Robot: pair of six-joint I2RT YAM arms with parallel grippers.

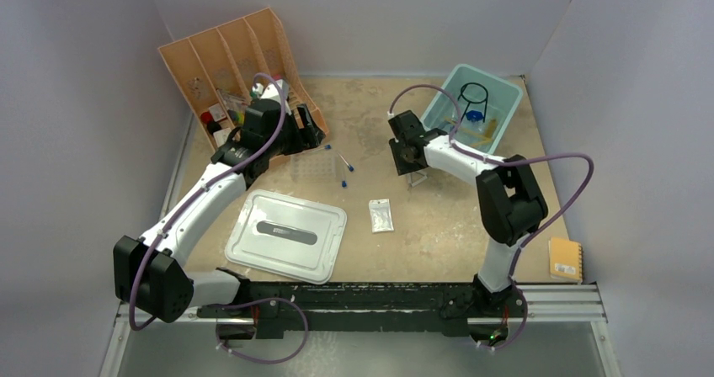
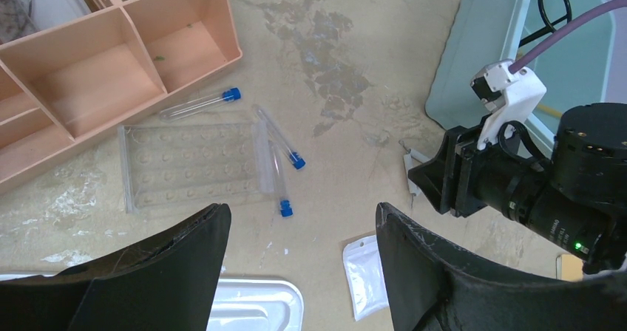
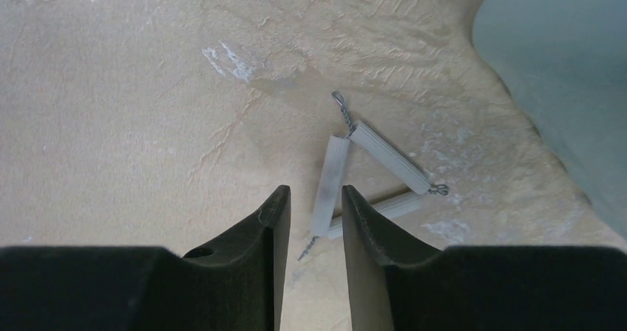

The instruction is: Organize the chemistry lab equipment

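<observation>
The clear tube rack lies flat on the table, also in the left wrist view. Three blue-capped thin tubes lie loose around it. A small clear packet lies nearer the front. My left gripper is open and empty above them, next to the peach organizer. The wire triangle lies on the table. My right gripper is narrowly open just over it, with one leg of the triangle between the tips and not touching them. The black wire ring, blue tools and amber hose are in the teal bin.
A pale grey-white lid with a dark handle slot lies at the front left. A small orange pad lies at the right edge. The teal bin's corner is close beside the wire triangle. Walls enclose the table on three sides.
</observation>
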